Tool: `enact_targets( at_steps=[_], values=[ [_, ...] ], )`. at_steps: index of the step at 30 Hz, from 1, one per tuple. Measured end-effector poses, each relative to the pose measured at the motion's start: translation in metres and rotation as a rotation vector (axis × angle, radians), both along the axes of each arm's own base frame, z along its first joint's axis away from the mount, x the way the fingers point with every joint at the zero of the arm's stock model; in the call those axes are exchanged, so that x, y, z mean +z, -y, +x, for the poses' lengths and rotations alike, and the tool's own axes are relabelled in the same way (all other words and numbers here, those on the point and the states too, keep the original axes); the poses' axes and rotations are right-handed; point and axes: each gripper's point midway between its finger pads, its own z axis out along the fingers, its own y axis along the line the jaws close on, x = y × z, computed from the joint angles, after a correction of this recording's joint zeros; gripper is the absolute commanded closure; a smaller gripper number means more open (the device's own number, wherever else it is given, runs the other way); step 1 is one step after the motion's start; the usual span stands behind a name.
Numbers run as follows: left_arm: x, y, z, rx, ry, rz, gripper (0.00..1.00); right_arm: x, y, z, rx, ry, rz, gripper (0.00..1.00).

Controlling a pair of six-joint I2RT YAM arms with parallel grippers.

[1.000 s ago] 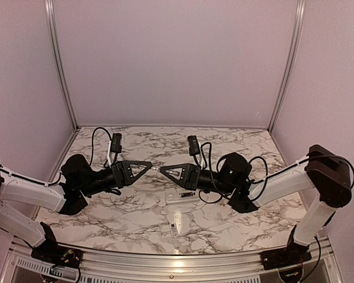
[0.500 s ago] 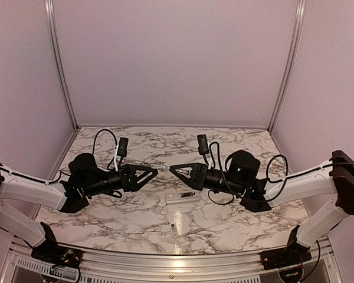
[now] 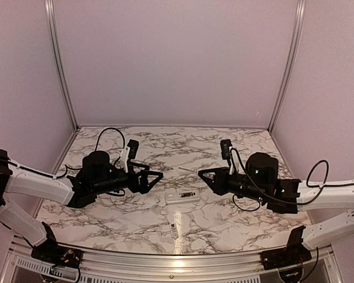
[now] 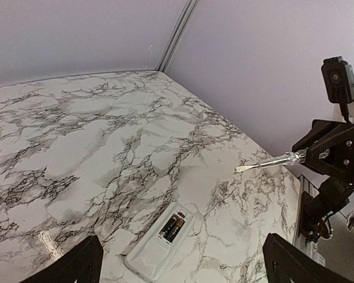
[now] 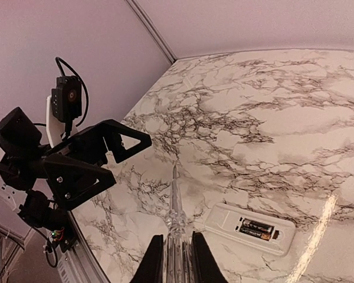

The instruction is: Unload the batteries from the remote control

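The white remote control (image 3: 172, 198) lies back up on the marble table between the two arms, its compartment uncovered. Both dark batteries (image 4: 172, 227) sit side by side in that recess, also seen in the right wrist view as batteries (image 5: 256, 227) inside the remote control (image 5: 224, 219). My left gripper (image 3: 157, 175) hovers just left of the remote, open and holding nothing; its fingers (image 4: 76, 266) frame the remote control (image 4: 147, 259). My right gripper (image 5: 177, 259) is shut on a clear-handled screwdriver (image 5: 176, 203), blade pointing left above the table, right of the remote.
A thin pale strip (image 3: 174, 229) lies on the table nearer the front edge, below the remote. The screwdriver tip (image 3: 187, 170) hangs in the gap between the grippers. Metal rails run along the front edge and the back corners.
The left gripper has opened and let go of the screwdriver. Both arms have drawn apart, the right one pulling back rightward with the screwdriver.
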Motion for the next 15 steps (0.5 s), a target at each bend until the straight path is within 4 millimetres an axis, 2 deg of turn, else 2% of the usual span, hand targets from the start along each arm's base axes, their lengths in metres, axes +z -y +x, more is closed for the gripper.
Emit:
enact_targets(
  at_steps=[6, 11, 15],
  values=[
    [-0.028, -0.001, 0.009, 0.023, 0.041, 0.11, 0.01, -0.018, 0.021, -0.003, -0.029, -0.006, -0.158, 1.0],
    [-0.042, 0.004, 0.008, -0.022, 0.093, 0.167, 0.01, -0.03, 0.028, -0.008, -0.013, -0.028, -0.265, 1.0],
    [-0.059, 0.013, 0.003, -0.104, 0.133, 0.226, 0.01, -0.032, 0.032, -0.011, 0.007, -0.037, -0.329, 1.0]
  ],
)
